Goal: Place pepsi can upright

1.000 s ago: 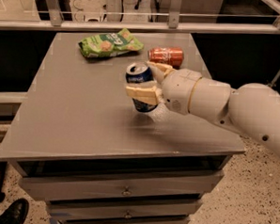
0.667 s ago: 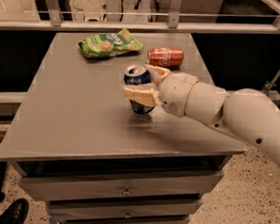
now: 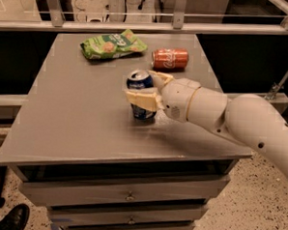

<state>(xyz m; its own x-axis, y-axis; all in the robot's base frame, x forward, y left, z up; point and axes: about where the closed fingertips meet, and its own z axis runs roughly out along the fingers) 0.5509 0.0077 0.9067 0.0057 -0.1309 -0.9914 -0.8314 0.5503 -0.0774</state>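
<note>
— What are the fingers (image 3: 141,98) doing?

— The two cream-coloured fingers are opening around the blue aluminium pepsi can (image 3: 139,81). One lies across its front at mid-height. The other reaches round its rear right side, near the rim.

— So the gripper (image 3: 143,87) is right at the can?

— Yes, it is wrapped around the can's middle. Its rounded white wrist sits just to the can's right.

— And how does the can stand?

— Upright, with its silver top facing up and its base down at the flat grey worktop (image 3: 71,108). I cannot tell whether the base presses on the surface. The can is near the middle of the worktop.

— What is attached behind the wrist?

— A thick white arm (image 3: 231,116) runs from the can to the right, down past the worktop's right edge.

— Anything else near the can?

— Behind it and slightly right, an orange soda can (image 3: 170,59) lies on its side, apart from it. Behind it to the left lies a crinkled green snack bag (image 3: 113,44). Farther back runs a metal rail (image 3: 139,25). Below the can, under the worktop, are grey drawers (image 3: 125,196).
</note>
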